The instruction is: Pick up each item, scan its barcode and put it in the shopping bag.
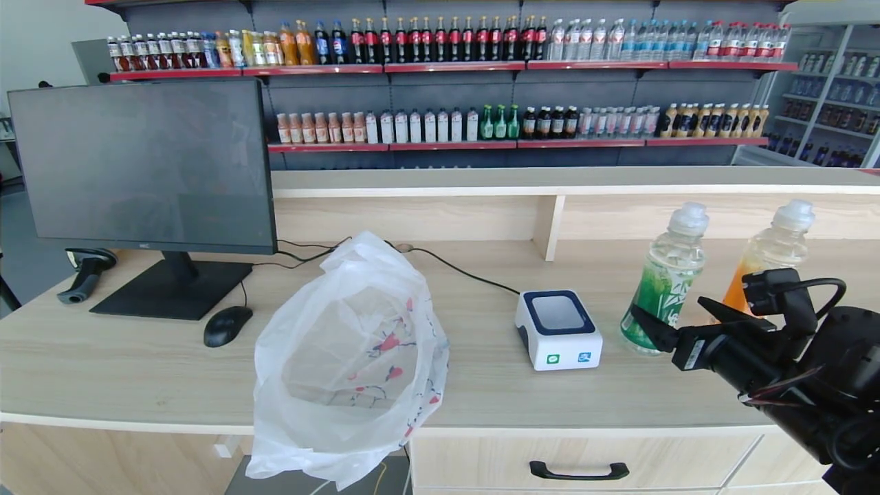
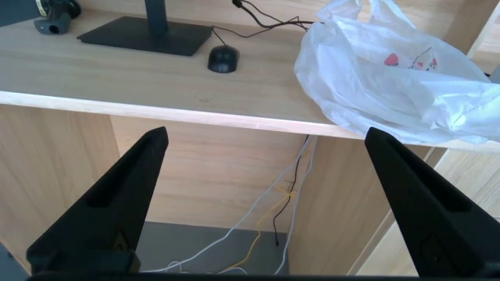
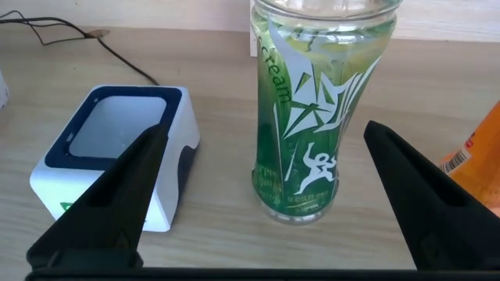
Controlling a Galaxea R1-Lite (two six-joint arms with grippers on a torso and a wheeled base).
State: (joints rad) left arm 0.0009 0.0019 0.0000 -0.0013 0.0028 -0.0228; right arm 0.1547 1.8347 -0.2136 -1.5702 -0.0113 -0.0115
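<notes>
A clear bottle with a green label [image 1: 665, 278] [image 3: 316, 117] stands upright on the wooden counter [image 1: 137, 364], right of the white barcode scanner [image 1: 558, 328] [image 3: 117, 156]. An orange-drink bottle [image 1: 770, 258] [image 3: 480, 148] stands just right of it. My right gripper [image 1: 668, 307] [image 3: 266, 129] is open, level with the green bottle's lower half, with one finger on each side and not touching it. A white plastic shopping bag [image 1: 350, 357] [image 2: 391, 70] sits open at the counter's front edge. My left gripper [image 2: 266, 133] is open and holds nothing, facing the counter's front edge.
A monitor [image 1: 144, 161], mouse [image 1: 227, 325] [image 2: 223, 58] and handheld scanner [image 1: 86, 271] occupy the counter's left side. A cable [image 1: 467, 273] runs to the barcode scanner. A raised ledge [image 1: 550, 182] closes the back. A drawer handle [image 1: 579, 471] is below; wires [image 2: 273, 211] hang under the counter.
</notes>
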